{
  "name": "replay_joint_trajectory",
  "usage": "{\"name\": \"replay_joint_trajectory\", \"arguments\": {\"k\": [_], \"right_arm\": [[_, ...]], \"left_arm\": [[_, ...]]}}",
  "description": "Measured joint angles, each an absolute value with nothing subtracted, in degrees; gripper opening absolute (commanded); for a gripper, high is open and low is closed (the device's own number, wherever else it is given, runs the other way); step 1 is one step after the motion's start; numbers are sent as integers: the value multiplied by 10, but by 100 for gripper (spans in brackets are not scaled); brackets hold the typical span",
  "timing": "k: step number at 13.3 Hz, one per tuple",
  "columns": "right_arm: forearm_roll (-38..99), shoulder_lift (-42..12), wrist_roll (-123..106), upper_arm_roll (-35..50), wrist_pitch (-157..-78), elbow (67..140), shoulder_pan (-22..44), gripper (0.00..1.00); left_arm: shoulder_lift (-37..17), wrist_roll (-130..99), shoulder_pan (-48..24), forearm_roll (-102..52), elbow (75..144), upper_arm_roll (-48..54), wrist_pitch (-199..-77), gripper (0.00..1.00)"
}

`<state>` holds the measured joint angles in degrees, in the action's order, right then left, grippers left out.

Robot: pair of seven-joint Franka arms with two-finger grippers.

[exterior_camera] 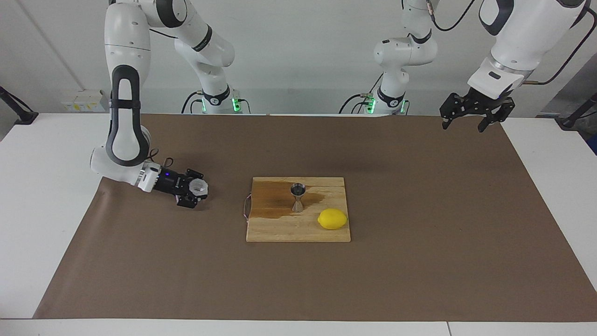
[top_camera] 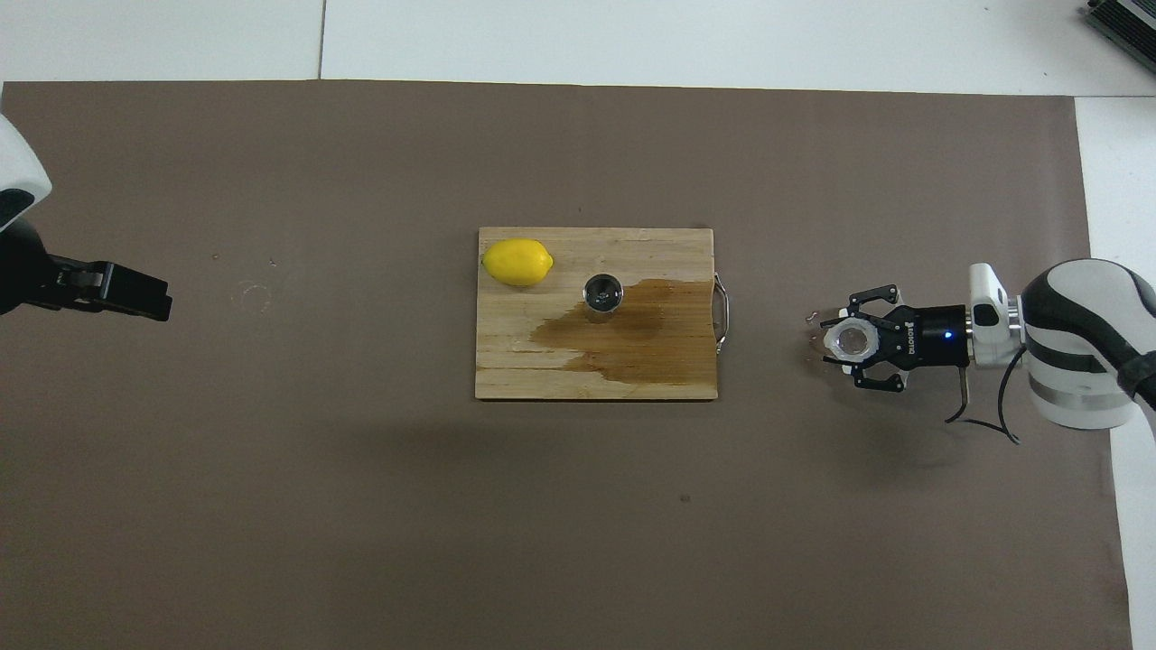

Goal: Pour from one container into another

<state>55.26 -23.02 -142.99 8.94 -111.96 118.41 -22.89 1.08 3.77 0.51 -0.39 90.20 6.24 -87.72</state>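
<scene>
The tiny whitish crinkly cup (exterior_camera: 199, 186) sits upright between the fingers of my right gripper (exterior_camera: 197, 190), low over the brown mat toward the right arm's end of the table. It also shows in the overhead view (top_camera: 851, 339), with the right gripper (top_camera: 847, 341) opening around it. The shiny steel jigger (exterior_camera: 298, 198) stands upright on the wooden cutting board (exterior_camera: 298, 232), apart from the cup; it also shows in the overhead view (top_camera: 603, 292). My left gripper (exterior_camera: 466, 123) hangs open and empty, high over the left arm's end of the table.
A yellow lemon (exterior_camera: 332, 219) lies on the board beside the jigger. A dark wet stain (top_camera: 632, 334) spreads over the board (top_camera: 515, 357) around the jigger. A metal handle (top_camera: 722, 311) sticks out of the board's edge toward the right arm's end. Brown mat (exterior_camera: 419, 261) covers the table.
</scene>
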Motion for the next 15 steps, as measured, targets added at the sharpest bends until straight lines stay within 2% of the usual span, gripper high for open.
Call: {"name": "replay_joint_trajectory", "arguments": {"k": [6, 9, 11, 15], "right_arm": [[548, -230, -1432, 89, -1107, 1183, -234, 100], [491, -221, -1380, 87, -1102, 1177, -253, 100], [453, -187, -1323, 86, -1093, 1168, -260, 100], [339, -81, -1108, 90, -1065, 1164, -256, 100]], "left_arm": [[11, 38, 5, -4, 902, 62, -877, 100], [11, 38, 5, -4, 902, 62, -877, 100], [11, 38, 5, -4, 902, 62, -877, 100], [11, 38, 5, -4, 902, 62, -877, 100]]}}
